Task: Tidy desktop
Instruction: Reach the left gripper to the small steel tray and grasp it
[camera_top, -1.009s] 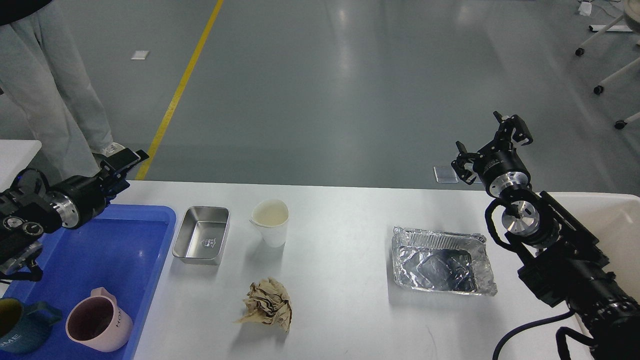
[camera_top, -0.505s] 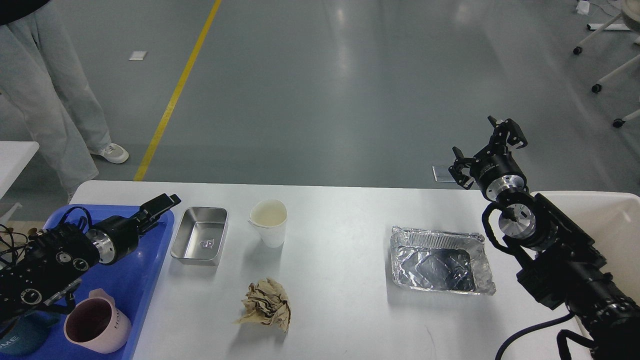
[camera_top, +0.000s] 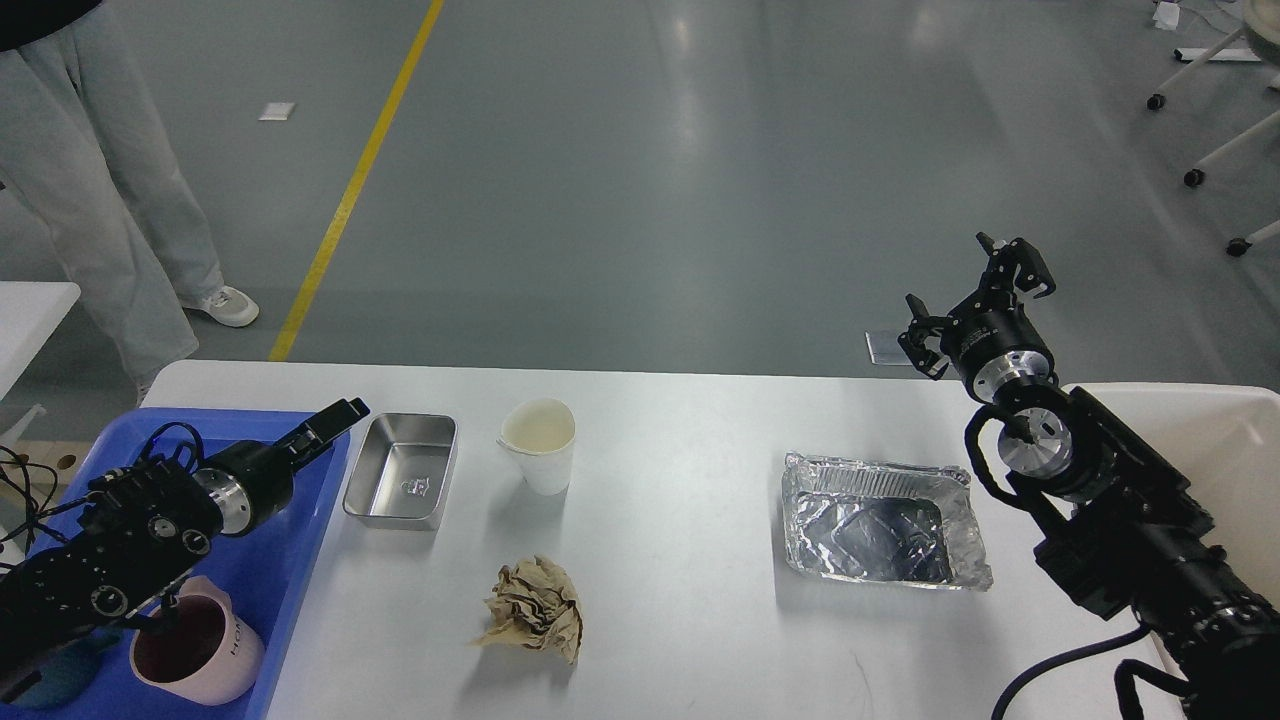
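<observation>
Reaching from the left, my left hand (camera_top: 335, 419) hangs over the blue tray's (camera_top: 300, 570) far right corner, just beside the steel pan (camera_top: 402, 470); seen edge-on, I cannot tell whether it is released or clenched. My right hand (camera_top: 975, 300) is held above the tabletop's (camera_top: 680, 520) far right edge, fingers spread and empty. On the tabletop sit a paper cup (camera_top: 540, 445), crumpled brown paper (camera_top: 532, 607) and a foil tray (camera_top: 880, 520).
</observation>
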